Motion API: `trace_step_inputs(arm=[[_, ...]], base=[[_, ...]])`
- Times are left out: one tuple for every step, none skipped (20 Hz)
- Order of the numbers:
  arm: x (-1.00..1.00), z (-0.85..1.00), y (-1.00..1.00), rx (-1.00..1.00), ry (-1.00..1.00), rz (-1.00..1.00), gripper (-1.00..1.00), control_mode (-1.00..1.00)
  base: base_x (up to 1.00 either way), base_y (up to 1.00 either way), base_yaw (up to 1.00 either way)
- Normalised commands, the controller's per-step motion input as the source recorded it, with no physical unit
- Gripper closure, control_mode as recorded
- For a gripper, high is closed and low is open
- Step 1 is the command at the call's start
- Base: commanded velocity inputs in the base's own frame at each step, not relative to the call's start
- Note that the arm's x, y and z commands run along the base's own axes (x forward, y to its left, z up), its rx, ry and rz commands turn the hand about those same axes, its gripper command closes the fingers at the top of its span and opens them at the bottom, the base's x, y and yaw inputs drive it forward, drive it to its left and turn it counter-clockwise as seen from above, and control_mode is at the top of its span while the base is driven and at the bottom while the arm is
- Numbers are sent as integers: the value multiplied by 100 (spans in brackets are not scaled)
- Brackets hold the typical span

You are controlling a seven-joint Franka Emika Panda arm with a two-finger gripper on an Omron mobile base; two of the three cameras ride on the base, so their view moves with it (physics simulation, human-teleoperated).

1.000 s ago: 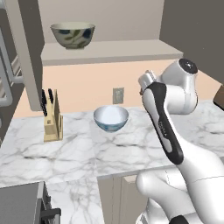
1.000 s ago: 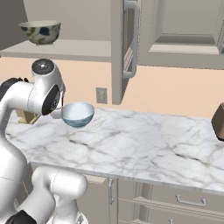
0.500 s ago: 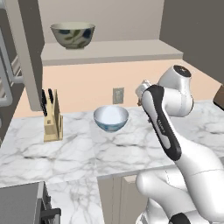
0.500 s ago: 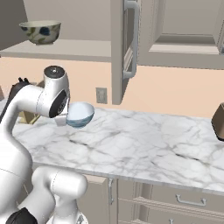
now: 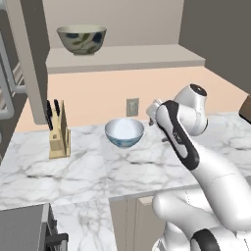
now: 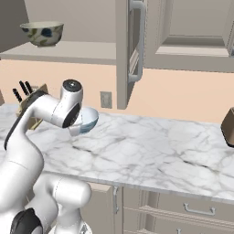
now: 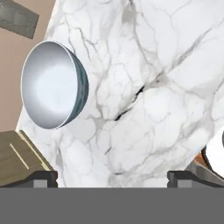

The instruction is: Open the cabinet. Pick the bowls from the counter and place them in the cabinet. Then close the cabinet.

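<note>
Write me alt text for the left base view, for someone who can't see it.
A pale blue-white bowl sits on a white marble counter, with the white robot arm bent over the counter just to its right. Above, an olive-beige bowl rests on the shelf of the open cabinet; a knife block stands to the left.

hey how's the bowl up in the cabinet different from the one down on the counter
The bowl in the cabinet is olive-beige with dark leaf marks outside; the bowl on the counter is pale blue-white and plain inside. The cabinet bowl sits on the open cabinet's shelf, already put away; the counter bowl rests on the marble counter near the wall outlet, not yet moved. Both are round, upright, and look alike in size.
</note>
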Motion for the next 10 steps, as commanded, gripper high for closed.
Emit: trace_step_inputs(arm=[[34,-38,0,-3,3,10,-100,-100],[33,-38,0,-3,5,6,-100,-100],[26,-34,0,-5,5,1,-100,-100],[25,-34,0,-5,3,0,-100,-100],[24,-29,0,-4,0,0,-100,-100],[20,-28,0,-4,0,0,-100,-100],[14,-24,0,-5,0,0,-100,-100],[16,-29,0,-3,0,0,-100,-100],[24,-27,0,-3,0,-1,-100,-100],[27,-27,0,-3,0,-1,-100,-100]], base=[[0,0,0],[0,0,0],[0,0,0],[0,0,0],[0,0,0],[0,0,0],[0,0,0],[0,0,0],[0,0,0],[0,0,0]])
